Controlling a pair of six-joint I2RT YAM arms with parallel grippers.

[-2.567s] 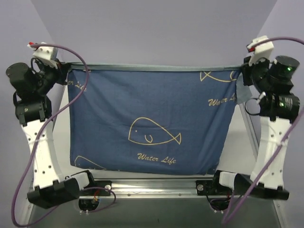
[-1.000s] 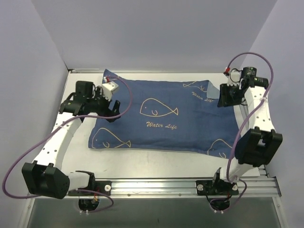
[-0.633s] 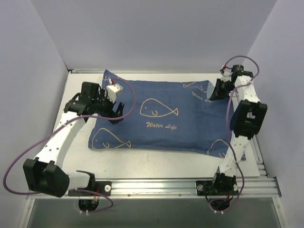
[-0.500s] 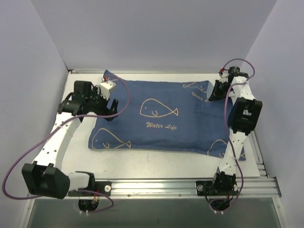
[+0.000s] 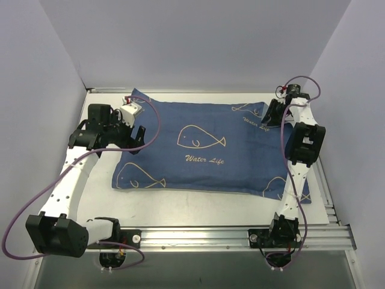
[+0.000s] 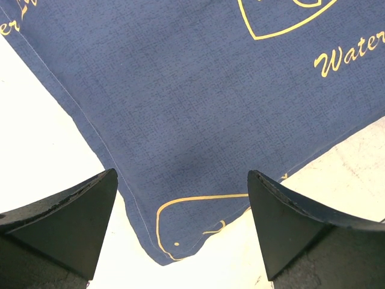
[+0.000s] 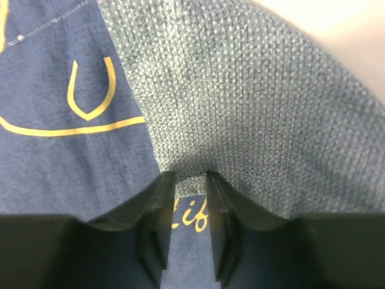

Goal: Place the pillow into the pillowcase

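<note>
The pillowcase (image 5: 210, 147) lies flat and plump on the white table (image 5: 198, 208), navy whale-print face up. The pillow is hidden. My left gripper (image 5: 137, 135) hovers open over the case's left edge. In the left wrist view its fingers (image 6: 66, 223) straddle the near left corner of the pillowcase (image 6: 210, 90) without touching it. My right gripper (image 5: 269, 118) sits at the far right corner. In the right wrist view its jaws (image 7: 189, 176) stand a narrow gap apart, tips against a turned-over pale grey-blue flap (image 7: 252, 102), with navy cloth showing between them.
A metal rail (image 5: 198, 232) carrying both arm bases runs along the table's near edge. Pale walls close in the left, back and right sides. Purple cables (image 5: 36, 198) loop off each arm.
Earlier both grippers held the pillowcase up by its top corners; it now lies on the table. In the last second the left gripper drew back left and the right arm folded toward the far right corner.
</note>
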